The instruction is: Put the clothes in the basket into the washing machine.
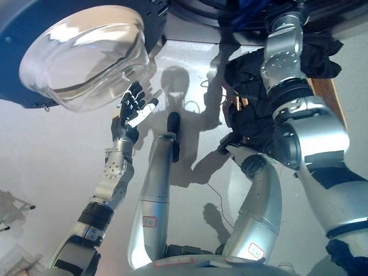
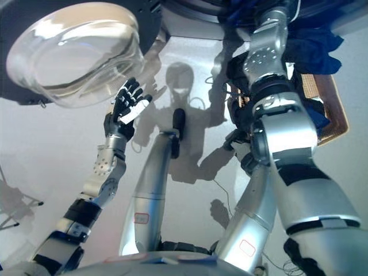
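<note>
The washing machine's round glass door (image 1: 86,54) stands open at the upper left, and its dark front (image 1: 195,11) runs along the top. A wicker basket (image 2: 329,109) sits on the floor at the right, holding dark clothes (image 1: 247,103) and a blue piece (image 2: 313,46). My left hand (image 1: 131,109) is open with its fingers spread, just below the door's lower edge and holding nothing. My right arm (image 1: 282,52) reaches up over the basket to the machine's opening. Its hand is hidden at the top edge, so I cannot see whether it holds cloth.
The pale floor (image 1: 52,172) spreads out below the door and to the left. A thin dark stand (image 1: 17,207) shows at the far left edge. The basket stands close under the machine's front.
</note>
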Motion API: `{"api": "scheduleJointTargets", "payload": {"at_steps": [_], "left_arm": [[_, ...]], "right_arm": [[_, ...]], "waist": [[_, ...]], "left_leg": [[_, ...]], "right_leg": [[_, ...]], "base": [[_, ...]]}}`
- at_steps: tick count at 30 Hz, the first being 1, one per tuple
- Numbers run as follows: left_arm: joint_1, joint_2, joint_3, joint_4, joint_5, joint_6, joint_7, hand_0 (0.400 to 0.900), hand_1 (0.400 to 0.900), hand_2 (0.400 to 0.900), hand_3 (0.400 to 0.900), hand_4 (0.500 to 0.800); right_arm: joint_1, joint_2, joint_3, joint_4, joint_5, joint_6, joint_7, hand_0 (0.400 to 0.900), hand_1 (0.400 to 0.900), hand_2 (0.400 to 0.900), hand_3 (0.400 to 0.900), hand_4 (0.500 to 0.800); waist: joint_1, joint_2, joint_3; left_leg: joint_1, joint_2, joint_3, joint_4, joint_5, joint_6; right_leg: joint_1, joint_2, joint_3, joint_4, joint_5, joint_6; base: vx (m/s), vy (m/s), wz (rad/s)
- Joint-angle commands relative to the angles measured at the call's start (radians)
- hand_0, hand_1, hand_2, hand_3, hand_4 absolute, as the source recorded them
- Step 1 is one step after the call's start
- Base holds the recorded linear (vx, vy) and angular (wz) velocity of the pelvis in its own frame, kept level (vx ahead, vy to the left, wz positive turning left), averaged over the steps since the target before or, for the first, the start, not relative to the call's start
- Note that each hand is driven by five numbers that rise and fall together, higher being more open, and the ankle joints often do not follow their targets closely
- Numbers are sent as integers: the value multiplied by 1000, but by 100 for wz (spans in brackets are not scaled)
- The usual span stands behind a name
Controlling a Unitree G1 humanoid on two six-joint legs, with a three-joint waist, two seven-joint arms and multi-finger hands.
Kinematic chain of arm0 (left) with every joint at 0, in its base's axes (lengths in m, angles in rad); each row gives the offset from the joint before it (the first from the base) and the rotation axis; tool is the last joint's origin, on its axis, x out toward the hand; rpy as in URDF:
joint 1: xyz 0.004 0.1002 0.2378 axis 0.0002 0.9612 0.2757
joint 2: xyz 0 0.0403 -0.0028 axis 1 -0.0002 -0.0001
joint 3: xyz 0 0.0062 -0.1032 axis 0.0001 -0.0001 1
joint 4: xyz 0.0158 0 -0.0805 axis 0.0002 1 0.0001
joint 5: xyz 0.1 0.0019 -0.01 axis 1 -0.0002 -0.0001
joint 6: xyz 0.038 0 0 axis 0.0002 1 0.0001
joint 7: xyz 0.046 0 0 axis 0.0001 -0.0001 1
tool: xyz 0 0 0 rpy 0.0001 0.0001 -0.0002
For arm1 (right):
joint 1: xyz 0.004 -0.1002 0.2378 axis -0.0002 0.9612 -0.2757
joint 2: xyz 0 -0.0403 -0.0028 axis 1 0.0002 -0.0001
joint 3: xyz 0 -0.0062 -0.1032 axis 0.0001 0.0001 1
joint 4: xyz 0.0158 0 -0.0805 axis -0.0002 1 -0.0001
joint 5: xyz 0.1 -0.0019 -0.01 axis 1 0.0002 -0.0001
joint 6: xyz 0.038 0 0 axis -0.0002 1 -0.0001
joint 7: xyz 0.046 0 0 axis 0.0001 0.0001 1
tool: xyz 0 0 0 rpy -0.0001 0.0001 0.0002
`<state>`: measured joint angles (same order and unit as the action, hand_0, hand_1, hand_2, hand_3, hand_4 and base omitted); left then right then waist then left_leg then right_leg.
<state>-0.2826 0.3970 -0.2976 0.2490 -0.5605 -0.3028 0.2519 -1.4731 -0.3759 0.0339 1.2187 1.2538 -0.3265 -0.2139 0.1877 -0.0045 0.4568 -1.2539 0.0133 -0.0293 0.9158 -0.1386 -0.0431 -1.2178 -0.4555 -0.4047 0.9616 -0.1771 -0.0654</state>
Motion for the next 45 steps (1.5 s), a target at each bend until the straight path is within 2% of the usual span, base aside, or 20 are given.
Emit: {"api": "scheduleJointTargets", "payload": {"at_steps": [1, 2, 3, 8, 19, 23, 27, 29, 32, 40, 42, 45], "left_arm": [[64, 28, -33, -18, 11, -72, -16, 900, 900, 900, 900, 800], [65, 30, -39, -19, 14, -73, -21, 900, 900, 900, 900, 800], [66, 32, -44, -21, 17, -73, -23, 900, 900, 900, 900, 800], [61, 31, -66, -13, 18, -69, -32, 900, 900, 900, 900, 800], [41, 32, -59, 15, 4, -65, -34, 900, 900, 900, 900, 800], [42, 28, -52, 28, 5, -62, -37, 900, 900, 900, 900, 800], [53, 14, -21, 42, -1, -59, -35, 900, 900, 900, 900, 800], [62, 5, -2, 53, -6, -56, -39, 900, 900, 900, 900, 800], [83, 3, 19, 53, -8, -60, -56, 900, 900, 900, 900, 800], [108, -17, 22, 105, -23, -59, -115, 900, 900, 900, 900, 800], [116, -22, 25, 119, -31, -58, -129, 900, 900, 900, 900, 800], [122, -14, 19, 117, -38, -63, -142, 900, 900, 900, 900, 800]], "right_arm": [[3, -59, 57, 22, -79, -22, 1, 449, 449, 449, 449, 529], [-5, -72, 69, 22, -83, -20, 6, 631, 631, 631, 631, 639], [-11, -80, 80, 18, -85, -18, 6, 900, 900, 900, 900, 800], [-6, -87, 98, -29, -47, -20, 36, 900, 900, 900, 900, 800], [46, -30, 76, -71, 51, -43, 105, 900, 900, 900, 900, 800], [125, 20, 59, -182, 100, -59, 145, 900, 900, 900, 900, 800], [253, 90, 70, -368, 116, -76, 200, 900, 900, 900, 900, 800], [338, 115, 83, -486, 107, -72, 242, 900, 900, 900, 900, 800], [415, 141, 78, -562, 133, -67, 307, 900, 900, 900, 900, 800], [509, 158, 38, -536, 168, -42, 385, 900, 900, 900, 900, 800], [518, 172, 36, -513, 157, -36, 386, 900, 900, 900, 900, 800], [456, 149, 37, -409, 130, -27, 362, 900, 900, 900, 900, 800]], "waist": [[16, 58, -196], [23, 62, -197], [28, 64, -198], [31, 70, -201], [8, 66, -192], [-9, 66, -177], [-39, 59, -159], [-61, 55, -149], [-76, 53, -139], [-99, 60, -143], [-99, 62, -148], [-79, 62, -154]], "left_leg": [[-11, -35, 15, -1, -60, 31], [-15, -37, 12, 3, -59, 32], [-17, -39, 10, 5, -58, 32], [-22, -44, 10, 8, -53, 34], [-8, -47, 19, 0, -41, 32], [15, -44, 27, -16, -32, 31], [51, -38, 43, -55, -19, 29], [83, -31, 51, -94, -8, 30], [137, -25, 67, -170, 8, 34], [223, -29, 87, -279, 33, 44], [250, -29, 94, -310, 38, 45], [286, -32, 110, -344, 42, 51]], "right_leg": [[-86, 19, 7, 41, -64, 176], [-91, 15, 9, 46, -63, 177], [-93, 12, 9, 48, -64, 178], [-97, 7, 13, 58, -64, 179], [-75, 19, 14, 39, -39, 178], [-51, 31, 14, 20, -25, 179], [-8, 55, 3, -29, 1, 182], [24, 70, -7, -68, 15, 187], [70, 91, -21, -128, 32, 195], [121, 114, -14, -209, 57, 210], [142, 113, -14, -237, 74, 219], [166, 112, -13, -269, 91, 231]], "base": [[27, -46, 19], [22, -26, 14], [20, -27, 14], [21, -18, 9], [-9, 4, -1], [-37, 38, -11], [-49, 63, -22], [-56, 76, -25], [-58, 84, -25], [-25, 60, -13], [16, 73, -22], [5, 67, -24]]}}
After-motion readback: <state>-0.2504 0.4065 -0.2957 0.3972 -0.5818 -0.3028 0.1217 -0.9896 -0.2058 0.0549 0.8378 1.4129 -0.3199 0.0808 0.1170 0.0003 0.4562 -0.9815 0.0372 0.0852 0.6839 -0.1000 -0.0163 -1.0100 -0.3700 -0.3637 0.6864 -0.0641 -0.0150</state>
